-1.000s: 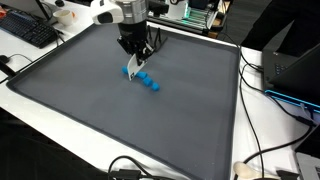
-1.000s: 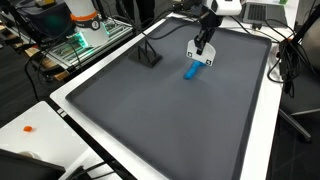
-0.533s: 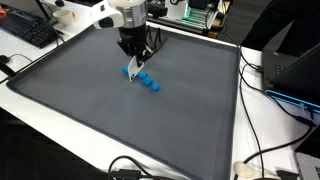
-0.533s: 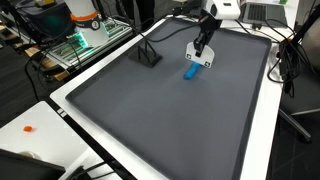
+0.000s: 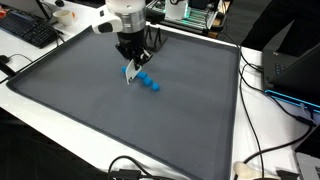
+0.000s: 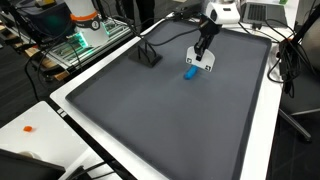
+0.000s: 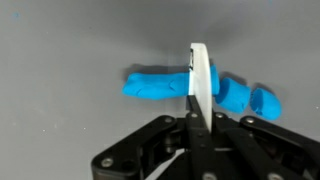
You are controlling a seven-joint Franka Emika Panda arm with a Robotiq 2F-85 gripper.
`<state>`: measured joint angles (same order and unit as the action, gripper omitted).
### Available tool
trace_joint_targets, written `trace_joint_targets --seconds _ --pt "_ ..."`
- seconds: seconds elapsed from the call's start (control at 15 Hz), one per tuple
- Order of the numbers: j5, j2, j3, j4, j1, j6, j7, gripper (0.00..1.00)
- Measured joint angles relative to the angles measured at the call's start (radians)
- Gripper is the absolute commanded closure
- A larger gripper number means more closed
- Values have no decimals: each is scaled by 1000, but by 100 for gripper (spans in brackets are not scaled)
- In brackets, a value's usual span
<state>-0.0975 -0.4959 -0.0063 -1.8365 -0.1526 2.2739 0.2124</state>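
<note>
black gripper (image 5: pixel 131 60) clamped on thin white flat plastic piece (image 7: pixel 198 80), held edge-on. row of small blue play-dough pieces (image 7: pixel 155 87) sits right behind it in wrist view, running 9 to 3 o'clock across dark grey mat (image 5: pixel 90 110). contact? can't tell tbh.

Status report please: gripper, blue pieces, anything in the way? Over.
Gripper shut on thin white plate. Plate edge-on over row of blue pieces; contact cannot be told. Black stand apart on grey mat.
</note>
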Motion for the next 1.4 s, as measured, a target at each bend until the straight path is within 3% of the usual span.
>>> trace_joint_targets --seconds 1.4 --pt "9 -27 2 -12 8 17 -3 99"
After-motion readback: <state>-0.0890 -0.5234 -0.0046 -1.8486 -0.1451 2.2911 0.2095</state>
